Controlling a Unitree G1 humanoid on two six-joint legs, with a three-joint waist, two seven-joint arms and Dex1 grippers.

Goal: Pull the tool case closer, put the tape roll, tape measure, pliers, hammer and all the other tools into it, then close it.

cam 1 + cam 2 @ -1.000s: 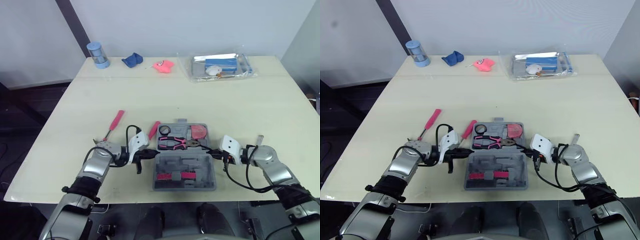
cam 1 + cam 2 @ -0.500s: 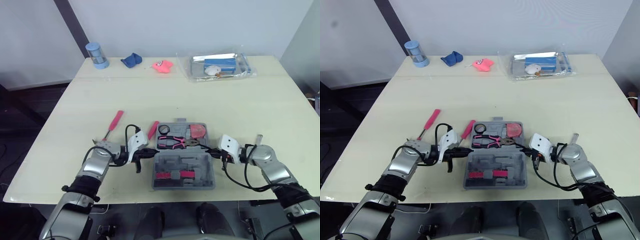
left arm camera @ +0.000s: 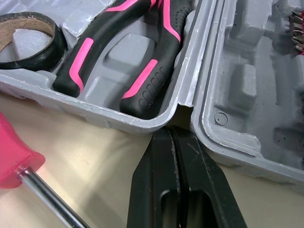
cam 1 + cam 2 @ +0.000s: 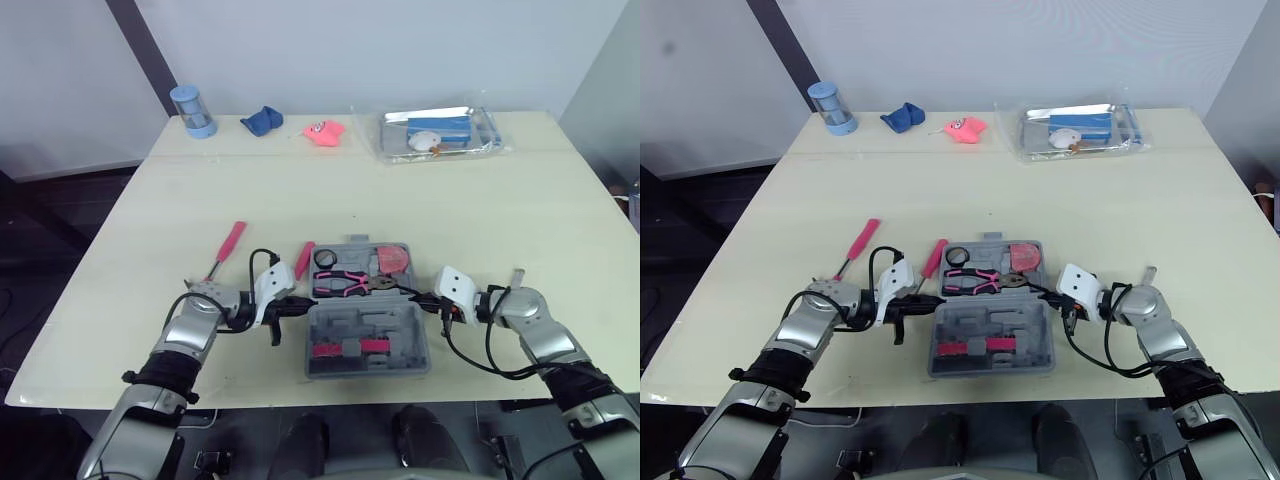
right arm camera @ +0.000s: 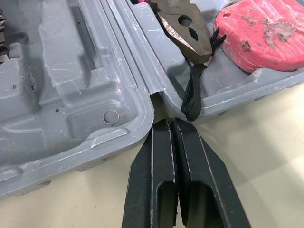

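Left pincer (image 3: 172, 142): fingers pressed together, holding nothing, tip tucked in the hinge notch at the case's left end.
Right pincer (image 5: 173, 130): the same, at the right end.
Tool case (image 4: 395, 325): open flat between my tips, hinge running left to right; scuffed grey moulded plastic.
Inside, far half: black tape roll (image 4: 326, 260), rubbery pink-and-black pliers (image 4: 345, 284), red tape measure (image 4: 397, 263).
Outside: two pink-handled screwdrivers (image 4: 228, 248) (image 4: 304, 259) left of the case, handles away from me; my left arm looks nearer.

Along the far edge of the pale surface (image 4: 350, 190) I see, left to right: an upright blue cylinder (image 4: 194, 109), a crumpled blue cloth (image 4: 262, 120), a small pink object (image 4: 323, 132), and a clear plastic tray (image 4: 392, 140) holding a blue box (image 4: 440, 124) and a white item (image 4: 424, 141).
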